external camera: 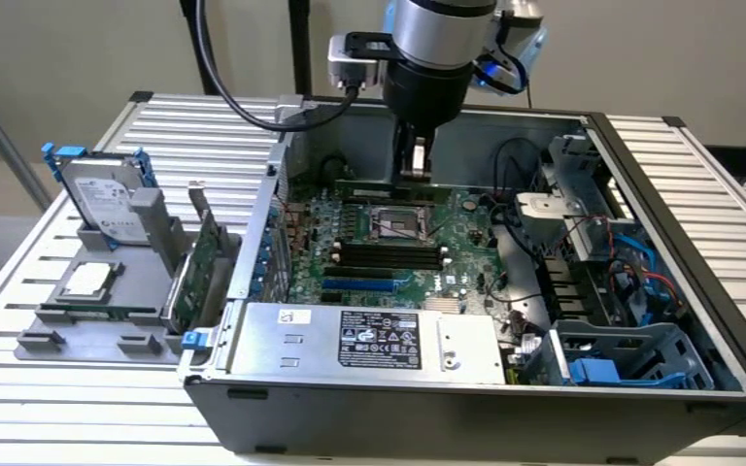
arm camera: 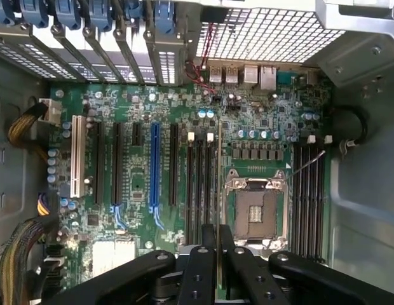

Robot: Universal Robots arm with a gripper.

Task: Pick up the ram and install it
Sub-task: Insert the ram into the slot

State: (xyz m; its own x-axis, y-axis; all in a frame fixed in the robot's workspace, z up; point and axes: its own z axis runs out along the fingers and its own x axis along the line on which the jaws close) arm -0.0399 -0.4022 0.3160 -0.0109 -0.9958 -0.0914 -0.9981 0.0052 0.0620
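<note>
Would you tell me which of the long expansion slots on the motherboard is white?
The outermost slot, beside the yellow-and-black cable bundle; the rest of the row are black, save one blue slot.

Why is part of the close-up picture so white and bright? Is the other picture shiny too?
Wrist view: strong light washes out the metal grille, while the gripper, shut on the ram, looks black against the lit motherboard. Exterior view: soft, even light, mild sheen on the power supply, shade deep inside the case.
</note>
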